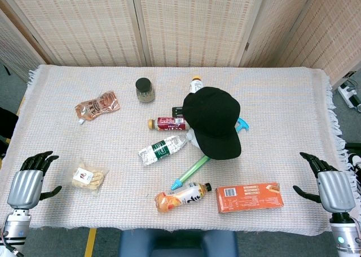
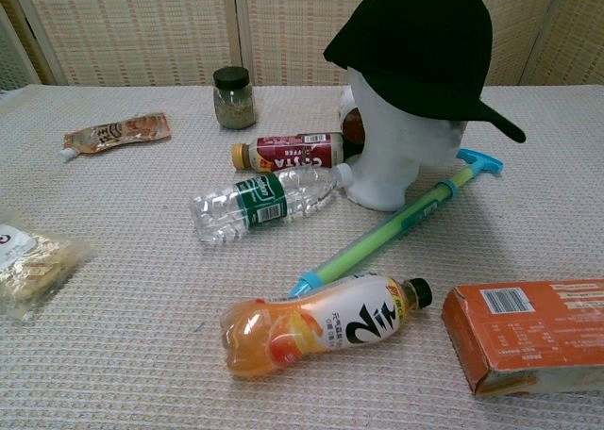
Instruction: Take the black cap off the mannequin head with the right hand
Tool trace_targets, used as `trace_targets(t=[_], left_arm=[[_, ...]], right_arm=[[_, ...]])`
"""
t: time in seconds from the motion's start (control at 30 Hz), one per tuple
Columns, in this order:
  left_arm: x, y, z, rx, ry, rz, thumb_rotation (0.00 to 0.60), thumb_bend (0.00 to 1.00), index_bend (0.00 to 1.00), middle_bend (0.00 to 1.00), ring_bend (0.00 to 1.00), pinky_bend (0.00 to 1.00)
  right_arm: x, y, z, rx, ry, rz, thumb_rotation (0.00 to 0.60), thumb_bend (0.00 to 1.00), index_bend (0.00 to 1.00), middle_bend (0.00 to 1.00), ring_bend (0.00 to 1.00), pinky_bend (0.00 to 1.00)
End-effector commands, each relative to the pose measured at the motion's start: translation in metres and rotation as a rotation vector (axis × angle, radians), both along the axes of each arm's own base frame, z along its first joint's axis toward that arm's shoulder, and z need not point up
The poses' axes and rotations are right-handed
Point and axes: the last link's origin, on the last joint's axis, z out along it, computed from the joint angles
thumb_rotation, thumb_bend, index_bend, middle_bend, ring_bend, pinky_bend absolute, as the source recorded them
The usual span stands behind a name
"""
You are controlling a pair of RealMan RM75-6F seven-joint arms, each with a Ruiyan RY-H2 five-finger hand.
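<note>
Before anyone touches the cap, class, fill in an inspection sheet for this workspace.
Surface: table under a pale woven cloth.
Job's things: black cap sits on the white mannequin head.
Clutter: water bottle, juice bottle, orange box, green-blue stick, jar, red bottle, two snack packets.
Hands: left robot hand and right robot hand open at the near table edge, holding nothing.
Cables: power strip on the floor.
Surroundings: woven folding screens.
</note>
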Motion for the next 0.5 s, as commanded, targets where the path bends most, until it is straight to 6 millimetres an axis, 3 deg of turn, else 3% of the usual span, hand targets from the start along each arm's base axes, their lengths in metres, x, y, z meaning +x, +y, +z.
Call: trace_targets(t=[0.03, 0.5], left_arm=[[-0.0002, 0.0005, -0.0006, -0.001, 0.001, 0.000, 0.600, 0.10, 0.26, 0.19, 0.17, 0.21], [0.0006, 0.0000, 0.0000, 0.009, -0.005, -0.009, 0.600, 0.10, 0.26, 0.20, 0.17, 0.21]], right_arm=[[0.0004, -0.0005, -0.0003, 0.000, 0.001, 0.001, 0.557, 0.07, 0.18, 0.27, 0.35, 0.55], [0.0053, -0.0042, -0.0021, 0.003, 0.004, 0.033, 0.559, 0.07, 0.18, 0.27, 0.43, 0.63]])
